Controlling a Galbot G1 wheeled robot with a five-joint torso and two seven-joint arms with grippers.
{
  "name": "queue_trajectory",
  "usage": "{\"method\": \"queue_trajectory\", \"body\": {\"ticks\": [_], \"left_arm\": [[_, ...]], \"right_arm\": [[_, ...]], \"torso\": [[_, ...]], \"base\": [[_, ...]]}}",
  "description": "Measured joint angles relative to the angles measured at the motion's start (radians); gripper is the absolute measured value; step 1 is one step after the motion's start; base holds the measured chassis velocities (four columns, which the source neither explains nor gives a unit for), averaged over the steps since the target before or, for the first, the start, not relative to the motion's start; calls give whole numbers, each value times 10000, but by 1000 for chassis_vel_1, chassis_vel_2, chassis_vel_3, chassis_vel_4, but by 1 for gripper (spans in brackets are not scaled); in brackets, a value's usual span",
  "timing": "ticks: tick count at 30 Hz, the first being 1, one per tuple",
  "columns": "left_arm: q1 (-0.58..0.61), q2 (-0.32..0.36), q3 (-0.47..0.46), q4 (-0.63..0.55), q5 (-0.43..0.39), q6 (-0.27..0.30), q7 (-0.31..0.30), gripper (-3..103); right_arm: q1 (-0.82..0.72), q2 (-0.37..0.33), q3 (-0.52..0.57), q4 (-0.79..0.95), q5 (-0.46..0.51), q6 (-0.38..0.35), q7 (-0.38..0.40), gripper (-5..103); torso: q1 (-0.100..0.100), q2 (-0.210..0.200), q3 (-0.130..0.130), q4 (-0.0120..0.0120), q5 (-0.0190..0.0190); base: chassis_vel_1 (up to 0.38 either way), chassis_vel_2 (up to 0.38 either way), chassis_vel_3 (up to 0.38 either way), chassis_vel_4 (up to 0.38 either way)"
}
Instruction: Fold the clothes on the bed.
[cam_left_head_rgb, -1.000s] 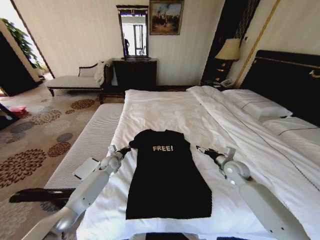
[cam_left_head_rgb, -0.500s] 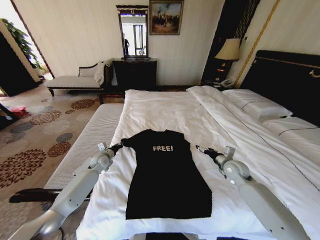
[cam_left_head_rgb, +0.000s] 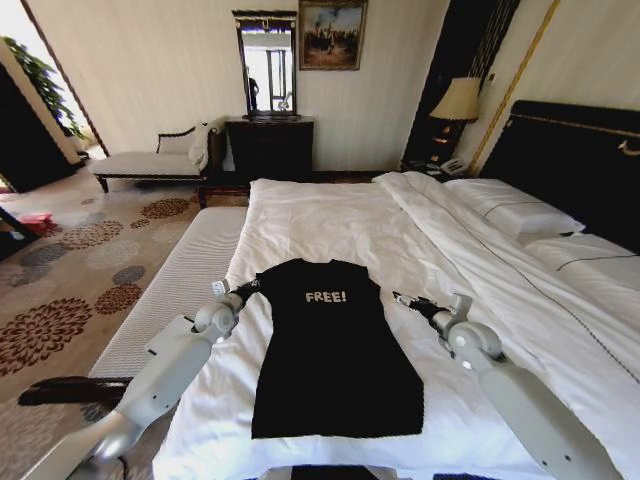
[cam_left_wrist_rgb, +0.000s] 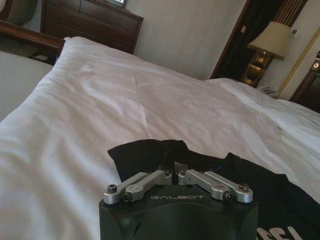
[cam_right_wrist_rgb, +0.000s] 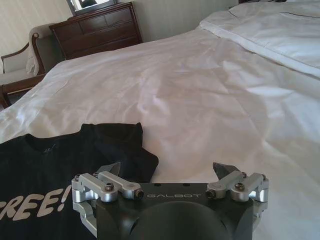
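Observation:
The clothes are one black T-shirt with white "FREE!" lettering, lying flat and face up near the foot of the bed. My left gripper is at the shirt's left sleeve. In the left wrist view its fingers are shut, pinching the black sleeve fabric. My right gripper rests low over the white sheet just beyond the shirt's right sleeve. It stands open in the right wrist view, with the sleeve a little ahead of its fingertips and nothing between them.
A narrow light padded bench runs along the bed's left side. White pillows and the dark headboard lie to the right. A chaise, a dark dresser and a lamp stand by the far wall.
My left gripper lifted the sleeve. The right arm and the rest of the shirt have stayed put.

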Motion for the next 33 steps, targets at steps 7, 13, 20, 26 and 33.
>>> {"method": "queue_trajectory", "body": {"ticks": [7, 13, 20, 26, 33], "left_arm": [[-259, -297, 1070, -288, 32, 91, -385, 0], [-518, -734, 1599, 208, 185, 95, -556, 0], [-1015, -1588, 1935, 1139, 287, 89, -760, 0], [-1328, -2471, 2098, 2023, 494, 86, -954, 0], [-1296, -2867, 2120, 2318, 649, 72, -1084, 3]], "right_arm": [[-71, 26, 83, 0, -9, 21, -42, 100], [-193, 55, 188, 22, -60, 39, -136, 100], [-299, 142, 236, 27, -119, 55, -185, 100], [-454, 194, 339, 64, -172, 82, -241, 100], [-577, 198, 436, 65, -212, 102, -330, 100]], "torso": [[0, 0, 0, 2, -2], [-1, 0, 0, 4, -2], [0, 0, 0, 1, -1], [0, 0, 0, 0, -3], [0, 0, 0, 2, -2]], "base": [[0, 0, 0, 0], [0, 0, 0, 0], [0, 0, 0, 0], [0, 0, 0, 0], [0, 0, 0, 0]]}}
